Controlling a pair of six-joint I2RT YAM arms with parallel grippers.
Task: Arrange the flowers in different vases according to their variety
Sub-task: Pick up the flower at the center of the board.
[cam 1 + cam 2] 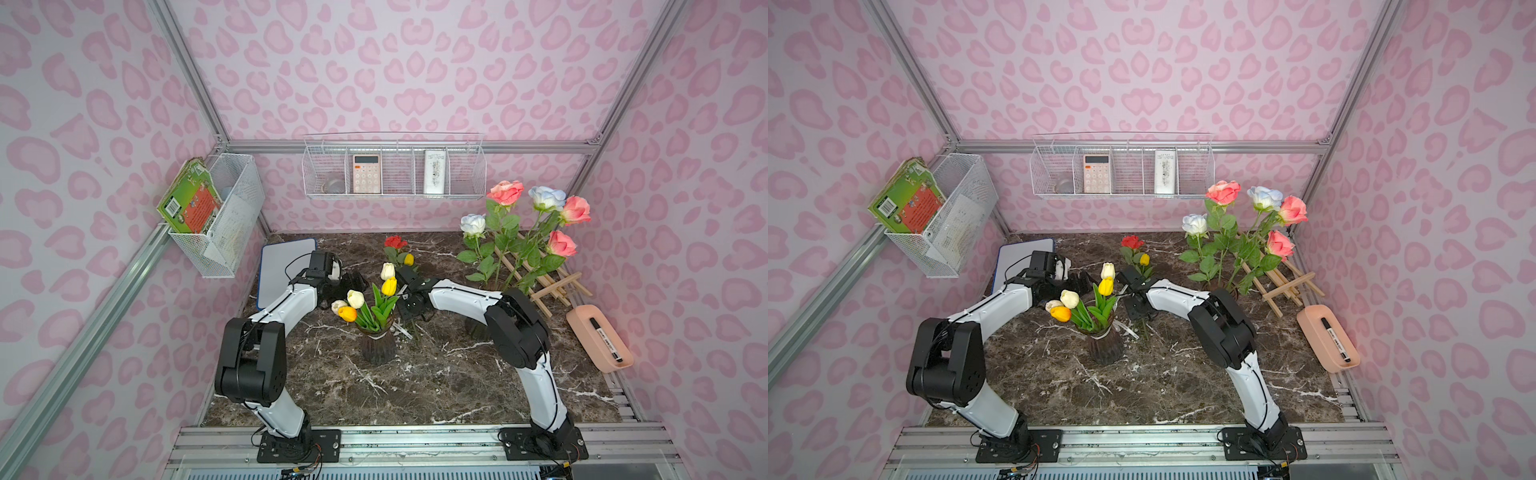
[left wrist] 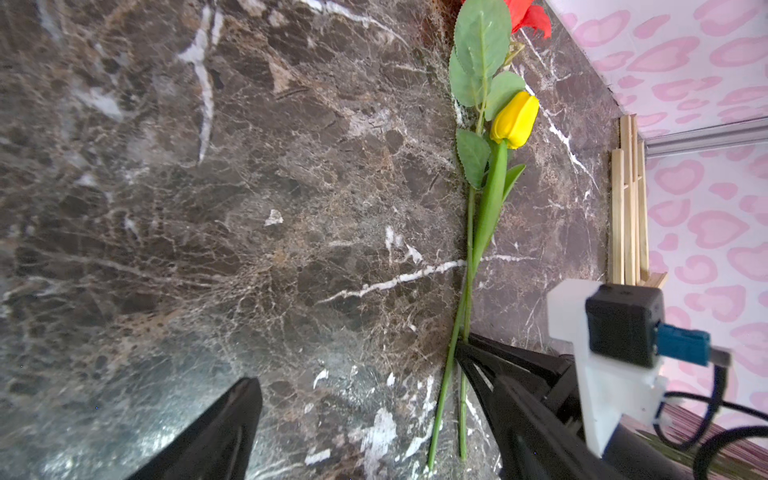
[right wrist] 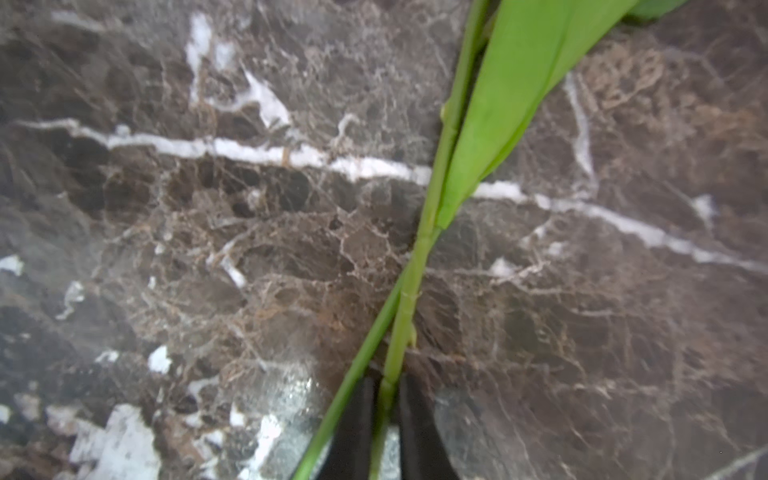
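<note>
**On the marble top, right fingers pinch a loose stem**

Behind the dark ribbed glass vase with the narrowed neck (image 1: 377, 347), near the middle of the brown, white-veined marble table (image 1: 415, 386), two loose flowers lie side by side. One is a small yellow tulip (image 2: 515, 120) and the other is a red rose (image 1: 395, 242) with broad serrated leaves. Their long stems cross low down.

The right gripper (image 3: 386, 379) reaches down to the table at that crossing. In the right wrist view its two black fingers are drawn together on a green stem (image 3: 409, 286). A second, thinner stem runs just outside one finger. Which bloom the pinched stem belongs to cannot be told.

The narrow-necked vase stands upright and holds a bunch of five tulips (image 1: 389, 286): three white, one yellow and one yellow-orange. A second dark glass vase (image 1: 491, 286), mostly hidden behind the right arm, stands toward the right rear of the table. It holds five tall roses (image 1: 546, 197), three pink and two white-blue.

The left gripper (image 1: 353, 279) hangs low over the table just to the left of the loose flowers. Its fingers stand wide apart, and in the left wrist view marble and the loose flowers' stems show between them.
</note>
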